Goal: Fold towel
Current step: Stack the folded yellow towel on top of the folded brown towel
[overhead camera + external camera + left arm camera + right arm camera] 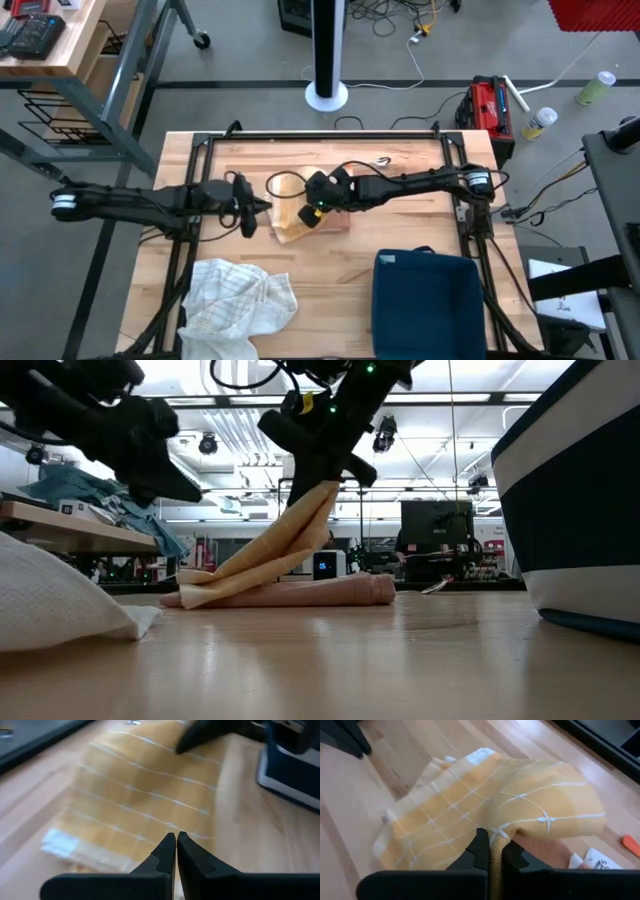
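Yellow checked towel [298, 222] mid-bench, already part folded, lower layers flat. Your right gripper [492, 851] pinches upper flap tight, holds it raised and slanted above stack. Your left gripper [176, 851] hovers just beside towel's near edge, fingers closed, empty. Left to do: lay flap down, square edges, release.

You have a yellow towel [520, 805] with thin white grid lines at frame centre, a white cloth [235, 300] with faint checks lower left, a navy bin [428, 300] lower right, on pale wood table [330, 290]
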`<state>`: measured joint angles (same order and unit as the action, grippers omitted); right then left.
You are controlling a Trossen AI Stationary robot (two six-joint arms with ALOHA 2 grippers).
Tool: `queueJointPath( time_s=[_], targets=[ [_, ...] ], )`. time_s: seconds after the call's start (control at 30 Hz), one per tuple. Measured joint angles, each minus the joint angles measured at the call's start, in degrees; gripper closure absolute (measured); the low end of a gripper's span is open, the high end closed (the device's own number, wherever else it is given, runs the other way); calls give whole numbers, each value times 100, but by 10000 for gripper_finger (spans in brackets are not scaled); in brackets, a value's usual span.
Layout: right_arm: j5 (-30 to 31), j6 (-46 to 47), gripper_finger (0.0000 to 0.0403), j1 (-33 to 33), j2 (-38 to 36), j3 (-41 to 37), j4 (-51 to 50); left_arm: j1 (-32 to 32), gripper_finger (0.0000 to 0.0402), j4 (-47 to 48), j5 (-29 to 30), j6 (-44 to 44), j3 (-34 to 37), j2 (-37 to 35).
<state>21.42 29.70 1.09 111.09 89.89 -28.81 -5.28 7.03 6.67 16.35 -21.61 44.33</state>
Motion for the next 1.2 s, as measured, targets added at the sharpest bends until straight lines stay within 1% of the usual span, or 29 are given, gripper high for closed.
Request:
queueJointPath(
  time_s=[0.07,0.17,0.23,0.3,0.37,0.43,0.5,0.57,0.63,0.7,0.77,0.83,0.9,0.93,1.0,1.07,1.1,1.2],
  targets=[
    [7,-17,394,-14,0,0,-191,2,390,-49,-172,-133,-4,330],
    [6,163,370,-2,0,0,-700,39,371,-47,-341,-241,0,866],
    [23,175,348,1,0,-2,-1010,134,350,-41,-470,-335,2,1198],
    [18,51,325,-9,0,0,-1234,255,325,-233,-492,-487,1,1526],
    [8,-234,303,-14,0,0,-1457,377,299,-342,-489,-666,2,1759],
    [11,-681,284,-11,-14,0,-1681,469,273,-650,-457,-832,-5,1958],
    [37,-1152,267,-23,-28,-2,-1965,537,252,-691,-448,-1010,-49,2063],
    [200,-1621,253,-34,-35,-2,-2183,593,236,-705,-439,-1210,-168,2194],
    [401,-2084,242,-49,-49,-7,-2424,647,226,-699,-349,-1433,-265,2294],
    [559,-2430,234,-55,-118,-7,-2554,697,220,-649,-128,-1594,-384,2450],
    [565,-2701,229,-49,-233,-9,-2589,721,217,-512,41,-1716,-505,2597],
    [559,-2955,225,-59,-364,-9,-2565,763,215,-402,82,-1822,-658,2799],
    [394,-3177,225,-79,-491,-9,-2578,836,215,-260,84,-1927,-779,3008],
    [168,-3271,225,-87,-550,-9,-2548,868,215,-171,90,-1961,-836,3119],
    [-458,-3397,227,-98,-672,-74,-2433,917,218,-88,149,-1988,-968,3362],
    [-1038,-3519,230,-152,-706,-230,-1995,956,222,68,318,-1991,-1068,3562],
    [-1151,-3539,232,-191,-698,-323,-1827,971,225,127,405,-1993,-1113,3669],
    [-1144,-3657,237,-339,-638,-666,-1350,986,237,159,524,-1909,-1220,3910]
  ],
)
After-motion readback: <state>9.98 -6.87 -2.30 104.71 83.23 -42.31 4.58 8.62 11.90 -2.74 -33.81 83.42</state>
